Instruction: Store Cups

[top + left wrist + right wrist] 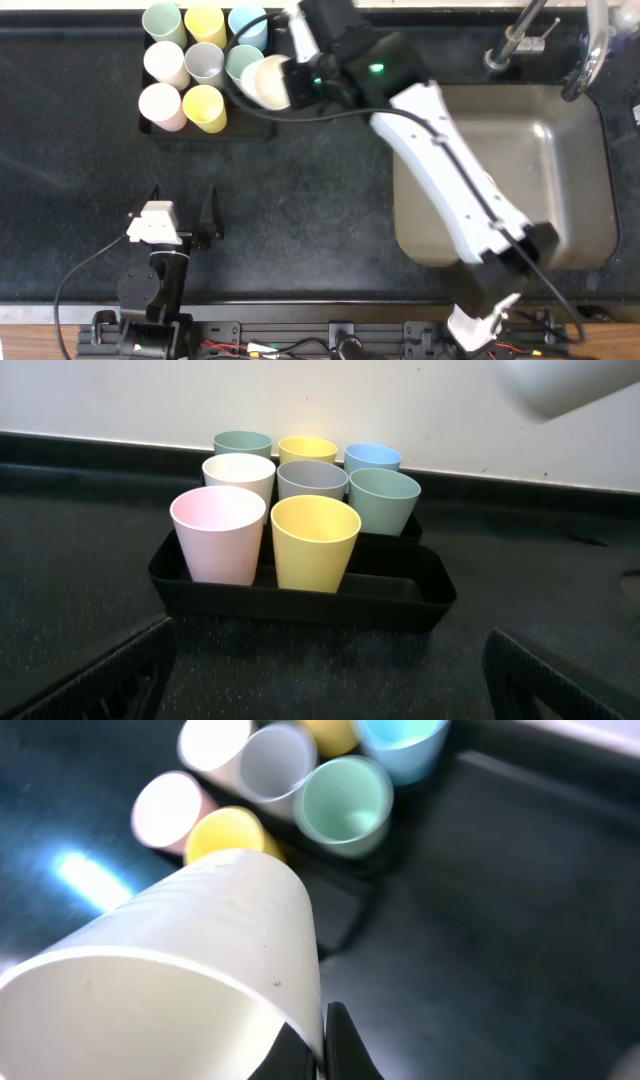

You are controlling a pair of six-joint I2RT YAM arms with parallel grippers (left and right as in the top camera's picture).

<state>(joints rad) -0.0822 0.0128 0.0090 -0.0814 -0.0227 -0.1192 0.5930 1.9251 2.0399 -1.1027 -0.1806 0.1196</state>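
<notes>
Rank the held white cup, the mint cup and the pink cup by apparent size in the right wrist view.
1. white cup: largest, though only because it sits right at the camera.
2. mint cup.
3. pink cup: smallest.
True sizes are probably alike.

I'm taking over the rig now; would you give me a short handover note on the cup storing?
Left gripper: open, held still above the counter in front of the tray, holding nothing.
Right gripper: shut on a white cup, tilted, lifted near the tray.
Done: eight cups stand upright in the tray.
To do: set the white cup into the one free corner slot, then release.
</notes>
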